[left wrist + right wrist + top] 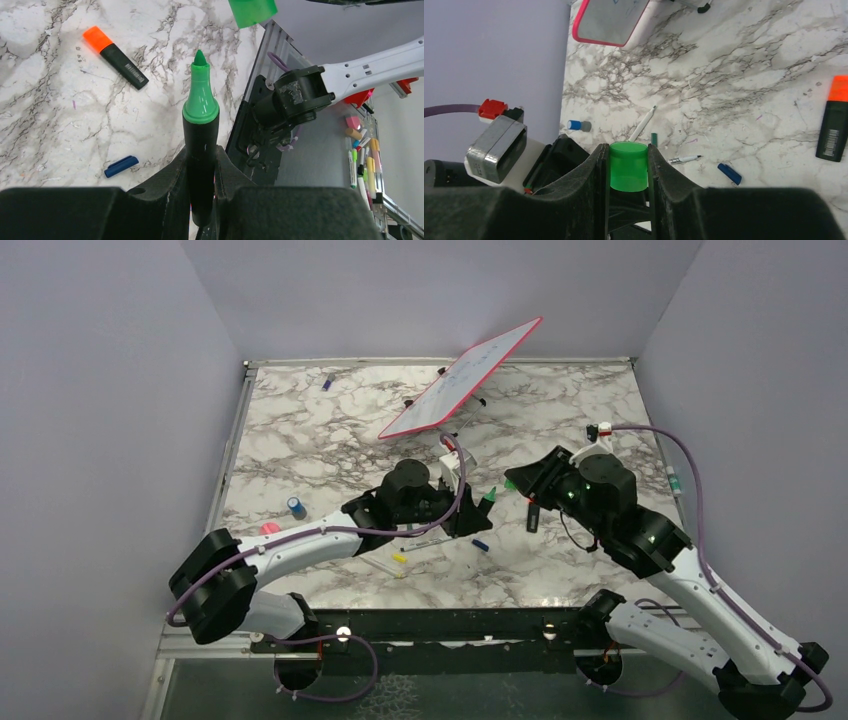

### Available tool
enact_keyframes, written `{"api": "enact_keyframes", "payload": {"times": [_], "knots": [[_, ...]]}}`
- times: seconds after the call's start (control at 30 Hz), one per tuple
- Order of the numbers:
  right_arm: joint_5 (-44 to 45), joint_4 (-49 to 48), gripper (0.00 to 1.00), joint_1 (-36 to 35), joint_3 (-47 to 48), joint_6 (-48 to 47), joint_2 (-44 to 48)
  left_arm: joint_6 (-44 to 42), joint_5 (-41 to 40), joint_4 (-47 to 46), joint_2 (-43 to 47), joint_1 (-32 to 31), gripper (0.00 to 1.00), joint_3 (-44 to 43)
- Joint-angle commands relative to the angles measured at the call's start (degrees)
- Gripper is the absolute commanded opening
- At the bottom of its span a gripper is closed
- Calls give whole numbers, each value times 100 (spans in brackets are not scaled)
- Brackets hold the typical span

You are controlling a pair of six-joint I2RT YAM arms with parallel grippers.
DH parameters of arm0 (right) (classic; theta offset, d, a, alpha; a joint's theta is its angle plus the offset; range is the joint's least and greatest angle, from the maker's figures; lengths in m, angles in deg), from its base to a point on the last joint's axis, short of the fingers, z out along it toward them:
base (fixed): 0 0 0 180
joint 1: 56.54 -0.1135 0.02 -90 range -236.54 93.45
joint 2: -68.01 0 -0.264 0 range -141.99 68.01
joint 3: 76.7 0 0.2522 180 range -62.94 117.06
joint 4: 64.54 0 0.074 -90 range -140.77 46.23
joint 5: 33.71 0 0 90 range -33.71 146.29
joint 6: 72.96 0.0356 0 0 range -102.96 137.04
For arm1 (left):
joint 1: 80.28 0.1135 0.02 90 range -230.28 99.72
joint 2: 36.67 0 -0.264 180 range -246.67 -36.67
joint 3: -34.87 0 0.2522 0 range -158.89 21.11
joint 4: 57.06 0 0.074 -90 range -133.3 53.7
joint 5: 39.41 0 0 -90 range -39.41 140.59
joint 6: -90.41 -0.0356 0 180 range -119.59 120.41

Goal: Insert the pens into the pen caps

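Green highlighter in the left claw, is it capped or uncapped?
Uncapped: the green highlighter shows a bare tip; the right claw holds the green cap apart from it.

I see a green-tipped black marker, a bright green cap, an orange-ended black highlighter, a dark blue cap, and a white tabletop with grey marble veining.
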Motion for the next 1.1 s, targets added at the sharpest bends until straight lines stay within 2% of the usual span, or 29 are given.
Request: {"api": "enact_keyframes", "payload": {"times": [0.0,0.2,0.5,0.77,1.07], "knots": [[-515,-379,32,-30,-80,65,-27,59,127,-127,-56,-29,0,-235],[-545,-478,32,-25,-74,55,-239,40,225,-41,-211,-31,0,-333],[-78,-357,31,-27,-51,60,-273,91,289,-82,-334,-32,0,-328],[312,-293,31,-26,11,-123,-402,267,368,-393,-347,-34,0,-203],[326,-485,31,-29,-109,-238,-341,379,429,-555,-522,-34,0,-291]]}}
